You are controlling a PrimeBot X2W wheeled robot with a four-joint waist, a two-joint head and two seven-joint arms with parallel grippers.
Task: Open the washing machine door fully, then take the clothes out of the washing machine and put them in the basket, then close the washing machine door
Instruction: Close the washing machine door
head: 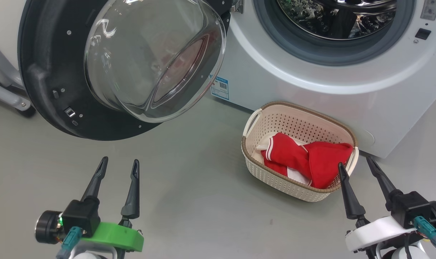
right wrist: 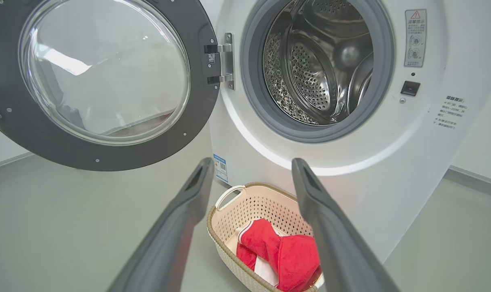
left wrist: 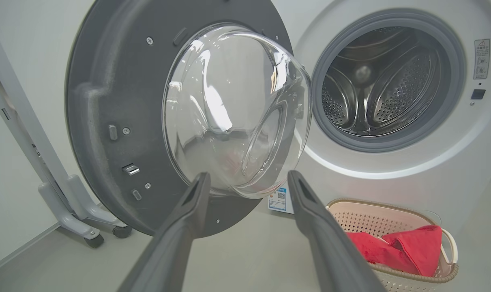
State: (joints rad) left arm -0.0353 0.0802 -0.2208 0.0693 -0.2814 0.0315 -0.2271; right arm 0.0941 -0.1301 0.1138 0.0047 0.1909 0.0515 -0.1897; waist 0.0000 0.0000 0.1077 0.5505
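- My left claw (head: 120, 160) hangs low at my near left, spread wide and holding nothing, with bare floor (head: 203, 216) beneath it.
- My right claw (head: 355, 162) is likewise released and empty, its tips just beside the near right corner of the basket (head: 275, 178).
- The basket sits on the floor close against the foot of the washing machine (head: 311, 82). The clothes (head: 311, 158) lie inside it, a red heap with white striped trim.
- Beyond, to my left, the washing machine door (head: 48, 72) is swung wide on its hinge (right wrist: 225, 61), its inner face and glass bowl (head: 149, 61) turned toward me.
- Farthest back, the drum (head: 336, 18) shows bare steel, and I spot no red fabric inside it.
- I judge the unloading done and the closing step in hand.
- Next I'd need the left claw round the door's free rim, on its far side, to swing it rightward onto the opening. Then I'd press until the latch catches, keeping the right claw and the basket out of the arc.
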